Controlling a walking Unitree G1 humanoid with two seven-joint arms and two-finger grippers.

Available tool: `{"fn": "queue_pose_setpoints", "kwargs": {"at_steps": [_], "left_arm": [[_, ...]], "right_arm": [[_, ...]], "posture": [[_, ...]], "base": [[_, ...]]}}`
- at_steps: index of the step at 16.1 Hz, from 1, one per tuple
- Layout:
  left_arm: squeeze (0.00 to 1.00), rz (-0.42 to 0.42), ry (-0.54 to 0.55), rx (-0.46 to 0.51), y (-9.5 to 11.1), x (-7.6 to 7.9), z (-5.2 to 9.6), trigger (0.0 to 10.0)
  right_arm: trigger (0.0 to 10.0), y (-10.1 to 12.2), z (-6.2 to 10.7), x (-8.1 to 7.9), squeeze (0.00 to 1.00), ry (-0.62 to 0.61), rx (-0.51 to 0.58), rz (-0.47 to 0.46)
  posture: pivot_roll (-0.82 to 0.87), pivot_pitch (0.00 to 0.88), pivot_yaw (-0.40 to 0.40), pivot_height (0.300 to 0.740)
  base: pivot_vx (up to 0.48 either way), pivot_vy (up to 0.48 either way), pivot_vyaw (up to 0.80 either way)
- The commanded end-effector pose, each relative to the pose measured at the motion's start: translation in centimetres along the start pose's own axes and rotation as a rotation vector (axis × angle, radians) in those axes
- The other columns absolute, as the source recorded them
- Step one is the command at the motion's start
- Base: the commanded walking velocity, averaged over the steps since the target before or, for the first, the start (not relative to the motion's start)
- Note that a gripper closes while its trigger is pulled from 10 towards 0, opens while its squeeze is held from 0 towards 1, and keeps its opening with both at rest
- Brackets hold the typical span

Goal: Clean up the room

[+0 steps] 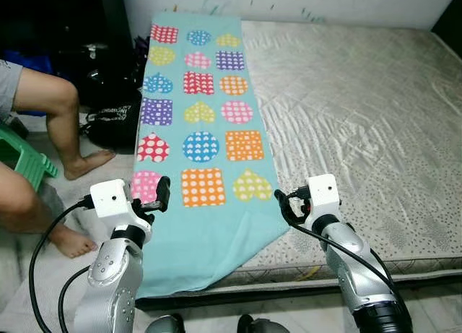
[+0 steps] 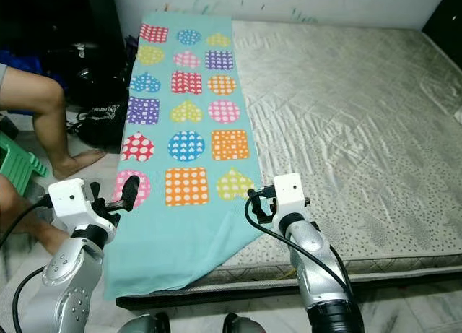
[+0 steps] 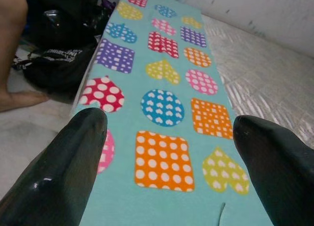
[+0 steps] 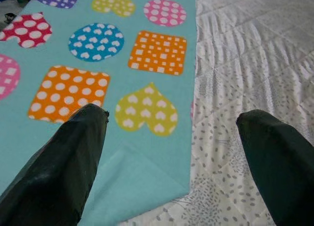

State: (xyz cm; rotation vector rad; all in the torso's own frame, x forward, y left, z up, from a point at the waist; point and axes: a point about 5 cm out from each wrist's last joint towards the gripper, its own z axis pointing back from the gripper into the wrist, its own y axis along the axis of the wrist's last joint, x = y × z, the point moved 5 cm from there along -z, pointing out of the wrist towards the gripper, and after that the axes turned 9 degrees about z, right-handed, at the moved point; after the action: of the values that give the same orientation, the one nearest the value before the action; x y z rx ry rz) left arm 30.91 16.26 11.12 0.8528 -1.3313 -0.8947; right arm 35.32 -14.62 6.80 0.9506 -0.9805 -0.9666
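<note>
The turquoise blanket, printed with dotted hearts, circles and squares, lies folded in a long strip along the left side of the mattress, running from the wall end to the near edge, where its lower end drapes over the mattress side toward the floor. Judged by its drape and soft surface, the blanket is light, limp fleece-like fabric: it will sag and bunch when lifted, carries no breakage risk, and may slide over the quilted mattress cover. The near end shows a turned-over layer ending in a loose corner; this corner and the opposite near edge are the most accessible hold points, one per gripper, so the fabric can be pinched through all its layers. The left gripper hovers over the blanket's near left edge, its fingers spread wide with the pattern visible between them, holding nothing. The right gripper hovers at the blanket's near right edge, beside the yellow heart, fingers likewise spread wide and empty. A person's bare legs and a black bag are on the floor to the left.
</note>
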Motion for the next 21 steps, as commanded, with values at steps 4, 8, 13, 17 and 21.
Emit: {"fn": "queue_pose_setpoints", "kwargs": {"at_steps": [4, 8, 13, 17, 21], "left_arm": [[0.00, -0.011, 0.004, -0.015, -0.2, 0.1, 0.4, 10.0], [0.00, -0.015, 0.011, -0.015, -0.1, 0.0, 0.4, 10.0], [0.00, -0.019, 0.023, -0.024, -0.3, -0.3, 0.7, 10.0], [0.00, -0.022, 0.027, -0.057, -0.7, -0.4, 0.9, 10.0], [0.00, -0.041, 0.034, -0.107, -1.7, -1.0, 1.5, 10.0]], "right_arm": [[10.0, -0.4, 0.2, 0.4, 0.00, -0.009, -0.018, 0.007], [10.0, -0.3, 0.0, 0.3, 0.00, -0.003, -0.024, 0.010], [10.0, -1.0, 0.0, -0.1, 0.00, 0.013, -0.074, 0.014], [10.0, -2.0, 0.1, -1.0, 0.00, 0.062, -0.134, 0.030], [10.0, -2.3, 0.4, -1.2, 0.00, 0.060, -0.140, 0.006]], "posture": [[0.00, 0.214, -0.079, 0.740], [0.00, 0.219, -0.085, 0.740], [0.00, 0.234, -0.087, 0.740], [0.00, 0.247, -0.087, 0.740], [0.01, 0.266, -0.088, 0.740]], "base": [[0.000, 0.180, 0.00], [0.000, 0.000, 0.00], [0.000, 0.000, 0.00], [0.000, 0.000, 0.00], [0.000, 0.000, 0.00]]}}
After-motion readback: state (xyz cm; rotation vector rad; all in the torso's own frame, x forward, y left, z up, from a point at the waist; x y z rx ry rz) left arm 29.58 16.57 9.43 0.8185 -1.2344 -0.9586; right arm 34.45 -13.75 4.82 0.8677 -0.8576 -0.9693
